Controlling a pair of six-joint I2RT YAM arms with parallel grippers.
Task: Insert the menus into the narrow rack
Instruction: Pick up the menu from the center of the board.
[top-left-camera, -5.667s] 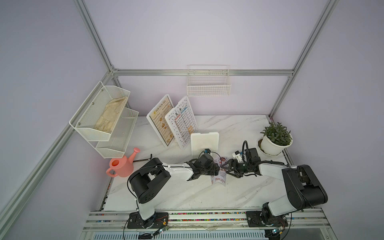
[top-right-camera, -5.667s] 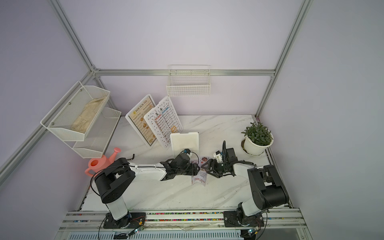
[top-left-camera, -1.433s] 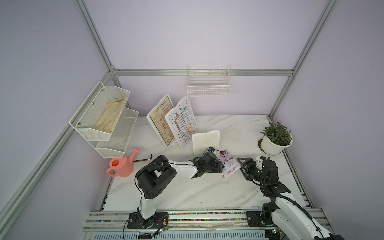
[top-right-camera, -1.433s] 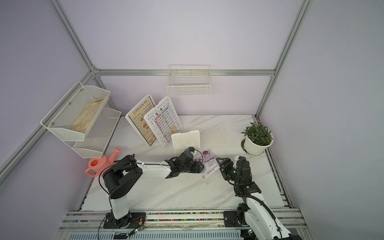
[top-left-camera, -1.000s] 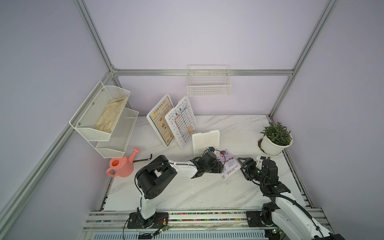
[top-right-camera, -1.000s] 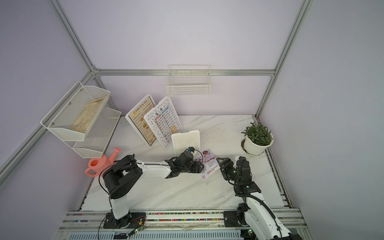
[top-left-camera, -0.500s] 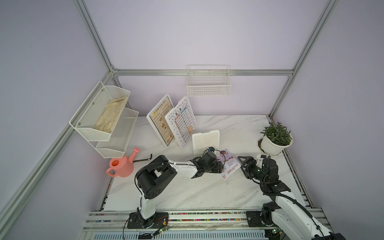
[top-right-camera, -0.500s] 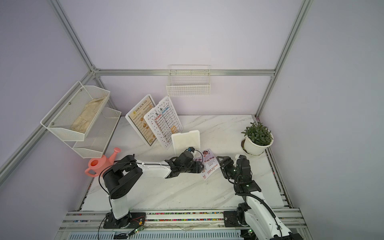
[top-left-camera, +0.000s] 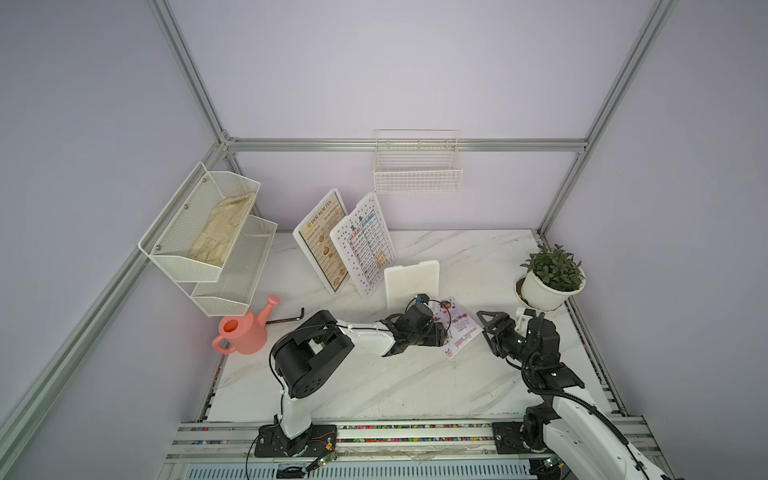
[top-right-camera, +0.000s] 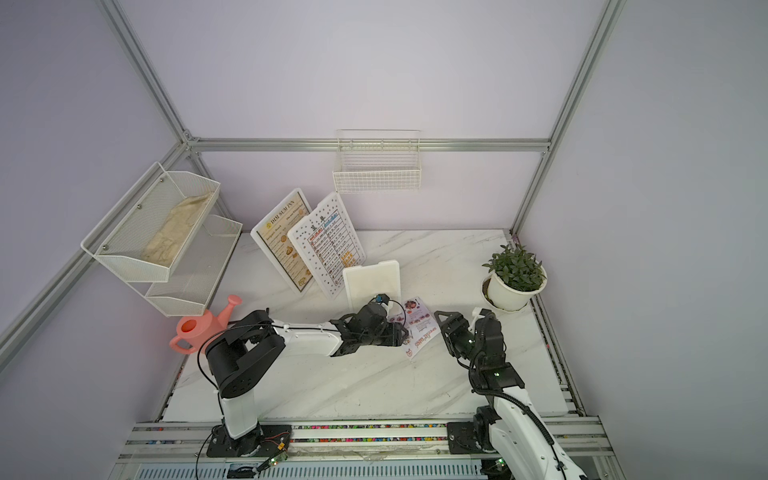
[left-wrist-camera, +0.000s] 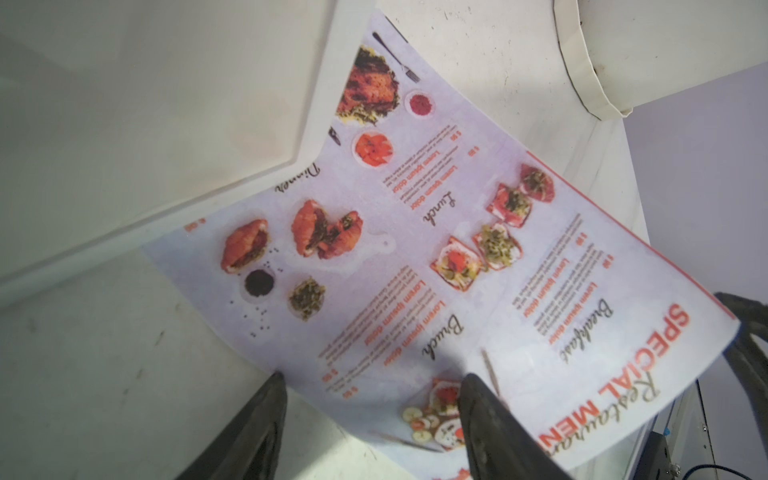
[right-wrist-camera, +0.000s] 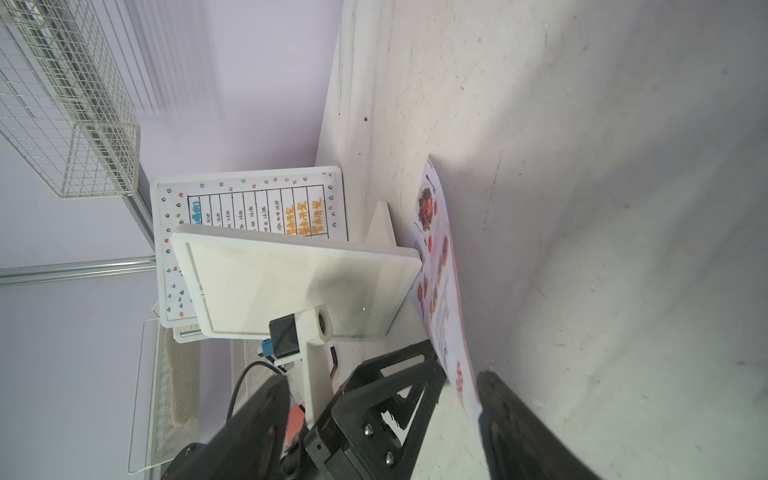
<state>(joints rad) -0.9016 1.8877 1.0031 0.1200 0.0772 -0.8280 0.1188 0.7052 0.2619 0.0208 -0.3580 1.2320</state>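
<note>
Two grippers flank your "SPECIAL MENU" leaflet on the marble table: left gripper spread, one finger over its edge; right gripper spread wide, empty, just beside it.

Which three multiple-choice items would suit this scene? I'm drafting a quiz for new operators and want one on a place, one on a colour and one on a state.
1. Where does the potted plant stand?
A. In the wire basket on the wall
B. On the table, toward the robot's right
C. On the mesh shelf

2. What colour is the watering can?
A. Pink
B. Green
C. Blue

3. How is the DIM SUM INN menu placed?
A. Lying flat on the table
B. Rolled into a tube
C. Standing up, tilted, at the back of the table

Answers: 1 B, as the pot sits on the marble top near its right edge. 2 A, as its body and spout are salmon pink. 3 C, as its printed face leans upright in both top views.
</note>
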